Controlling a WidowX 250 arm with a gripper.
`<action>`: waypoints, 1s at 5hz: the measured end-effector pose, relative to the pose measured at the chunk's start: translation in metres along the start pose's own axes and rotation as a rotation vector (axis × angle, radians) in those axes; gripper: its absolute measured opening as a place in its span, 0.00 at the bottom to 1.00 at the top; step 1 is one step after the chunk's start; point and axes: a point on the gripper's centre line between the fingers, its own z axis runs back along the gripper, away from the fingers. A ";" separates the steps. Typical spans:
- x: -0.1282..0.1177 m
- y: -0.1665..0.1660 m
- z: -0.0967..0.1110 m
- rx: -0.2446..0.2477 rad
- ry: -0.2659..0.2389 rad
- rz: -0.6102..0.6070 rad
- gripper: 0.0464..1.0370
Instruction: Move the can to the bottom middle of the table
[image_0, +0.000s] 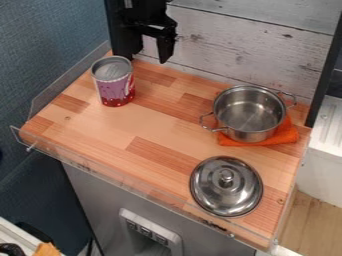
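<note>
- Gripper: fingers spread, empty, near can; presumably positioned for grasping.
- Can: upright, back left of table; judged awaiting transfer.
- Pot: on orange cloth, perhaps protecting table.

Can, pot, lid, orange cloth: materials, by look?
Can: likely metal; bare grey ringed top, purple-red printed side, maybe a paper label.
Pot: polished metal, probably stainless steel; silvery, bright reflections inside.
Lid: same look, mirror-like, dark and light streaks.
Cloth: probably fabric; matte, soft folded edges; fibre type can't be told.
</note>
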 end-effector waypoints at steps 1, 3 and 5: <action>-0.001 0.008 -0.001 0.004 -0.014 -0.022 0.96; -0.005 0.021 -0.011 0.024 0.004 0.001 0.96; -0.024 0.022 -0.012 0.054 0.054 0.021 0.96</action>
